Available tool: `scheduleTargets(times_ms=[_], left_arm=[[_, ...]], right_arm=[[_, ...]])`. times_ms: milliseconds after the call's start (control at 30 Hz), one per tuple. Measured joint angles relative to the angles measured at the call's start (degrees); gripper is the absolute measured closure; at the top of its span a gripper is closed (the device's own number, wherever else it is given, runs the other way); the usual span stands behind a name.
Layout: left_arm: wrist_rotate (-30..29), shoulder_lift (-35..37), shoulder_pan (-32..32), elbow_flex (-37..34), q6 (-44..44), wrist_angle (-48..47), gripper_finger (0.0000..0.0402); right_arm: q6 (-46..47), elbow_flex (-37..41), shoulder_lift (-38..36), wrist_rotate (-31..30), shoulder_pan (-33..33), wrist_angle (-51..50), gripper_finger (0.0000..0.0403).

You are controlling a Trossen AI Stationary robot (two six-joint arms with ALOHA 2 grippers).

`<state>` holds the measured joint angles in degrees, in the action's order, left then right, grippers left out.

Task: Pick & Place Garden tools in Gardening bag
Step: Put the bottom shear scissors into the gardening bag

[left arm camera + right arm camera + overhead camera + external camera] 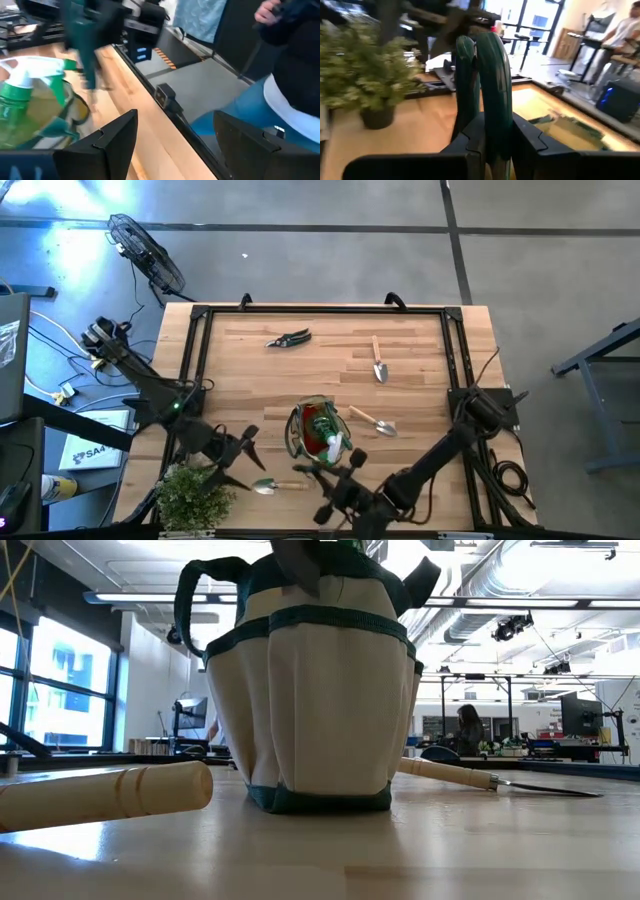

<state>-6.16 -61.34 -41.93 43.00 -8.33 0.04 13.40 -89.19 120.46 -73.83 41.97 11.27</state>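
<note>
The right gripper (492, 142) clamps a tool with dark green handles (492, 75). The left gripper (243, 460) gapes empty, a trowel (280, 486) just beside it.

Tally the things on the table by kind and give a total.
Trowels: 3
Pruning shears: 1
Gardening bag: 1, with a green-and-white spray bottle and something red inside
Potted plant: 1
Total: 6, not counting what the bag holds
</note>
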Motion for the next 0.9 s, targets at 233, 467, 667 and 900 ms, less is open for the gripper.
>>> scheduleTargets(times_ms=[233,467,667,900], left_arm=[[-5.9,0.0,-3.2,0.0,0.7,-2.0,0.0149],[-8.7,0.0,-3.1,0.0,3.3,-2.9,0.0149],[-12.2,0.0,-3.1,0.0,3.9,-3.2,0.0149],[-12.2,0.0,-3.1,0.0,4.0,-3.2,0.0149]], right_arm=[[-1.1,0.0,0.0,-1.7,-1.7,-2.0,0.0358],[0.0,0.0,0.0,-5.6,-1.9,-6.7,0.0358],[9.5,0.0,0.0,-2.6,-2.9,-15.7,0.0358],[20.5,0.0,0.0,-2.6,-2.4,-25.8,0.0358]])
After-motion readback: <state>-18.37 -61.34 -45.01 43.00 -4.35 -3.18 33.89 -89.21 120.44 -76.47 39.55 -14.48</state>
